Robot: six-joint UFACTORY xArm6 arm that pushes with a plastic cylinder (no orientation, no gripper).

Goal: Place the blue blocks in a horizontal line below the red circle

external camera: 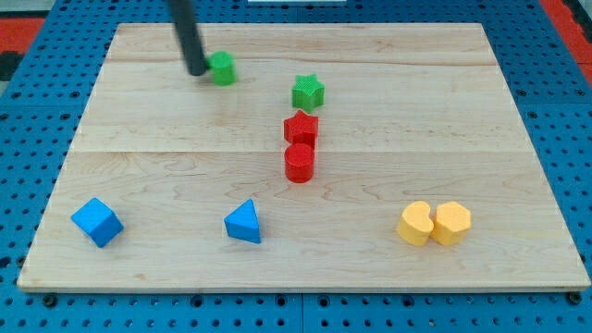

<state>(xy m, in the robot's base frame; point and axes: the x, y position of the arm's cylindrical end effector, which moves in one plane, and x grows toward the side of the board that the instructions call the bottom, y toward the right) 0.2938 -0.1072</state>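
Up near the view's top left, my tip (197,69) sits right against the left side of a small green block (222,68), touching it or as good as. It's just a plain dark rod, so nothing opens or closes and it's got hold of nothing, it's only pushing that green piece.

Both blue blocks are way down at the view's bottom, well apart from my tip. The blue cube (97,222) is at the bottom left corner area of the wooden board (444,111), and the blue triangle (243,223) is to its right, roughly on the same level but with a decent gap between them.

The red circle (299,163) is about mid-board, and the red star (301,127) is touching it from above. A green star (308,92) sits just above that red star, so the three make a little column.

Over at the bottom right, two yellow blocks (434,223) sit side by side, touching; I can't quite make out their shapes.
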